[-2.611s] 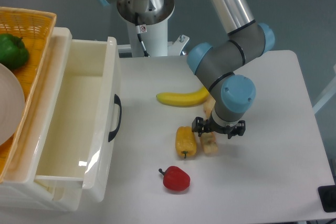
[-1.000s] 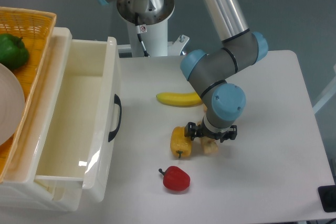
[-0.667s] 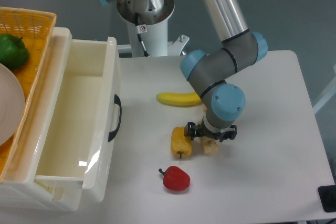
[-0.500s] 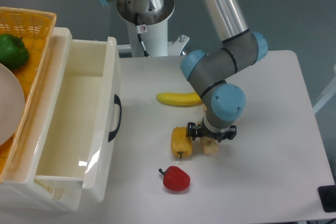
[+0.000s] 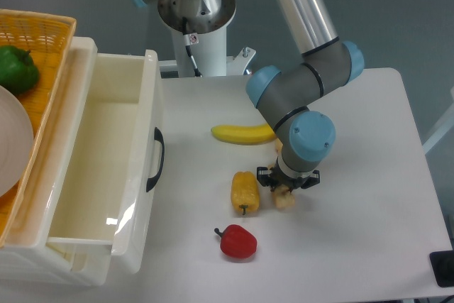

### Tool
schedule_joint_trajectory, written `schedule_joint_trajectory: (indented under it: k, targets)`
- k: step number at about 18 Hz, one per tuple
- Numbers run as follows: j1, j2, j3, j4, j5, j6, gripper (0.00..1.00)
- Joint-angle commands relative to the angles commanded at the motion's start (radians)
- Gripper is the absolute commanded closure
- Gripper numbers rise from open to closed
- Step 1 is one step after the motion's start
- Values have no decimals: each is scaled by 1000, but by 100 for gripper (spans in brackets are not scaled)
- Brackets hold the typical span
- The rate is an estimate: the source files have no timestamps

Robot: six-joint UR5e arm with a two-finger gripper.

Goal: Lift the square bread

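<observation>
Nearest the camera: red bell pepper on the white table, stem pointing left. Just behind it, yellow pepper lying lengthwise, apart from the red one.

Right beside the yellow pepper — the square bread. Small, blocky, tan with orange-brown edges; only its lower end visible, rest hidden under the wrist. Lying on the table just right of the yellow pepper, a narrow gap between them. Directly under the gripper, which points straight down over the bread's upper part. Black finger hardware visible on either side of the bread at table level, set narrow; actual contact hidden by the blue-capped wrist, so grip cannot be confirmed from this view. Bread appears to sit on the table surface.

Behind the gripper: banana lying crosswise, right end hidden behind the grey arm links. A pale beige item just visible between banana and wrist, mostly covered, too little shown to describe.

Left side: open white drawer with black handle facing the table, well apart from the bread. Above and left of the drawer — orange wicker basket holding a green pepper and part of a white plate.

Far back: arm base mounted at the table's rear edge.
</observation>
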Motion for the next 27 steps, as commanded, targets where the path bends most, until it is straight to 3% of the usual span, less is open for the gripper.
schedule_joint_trajectory:
  k: [10,27]
  targets:
    - [-2,29,26,-2,2,14,67]
    - [-100,199,41,-2,-52,15,68]
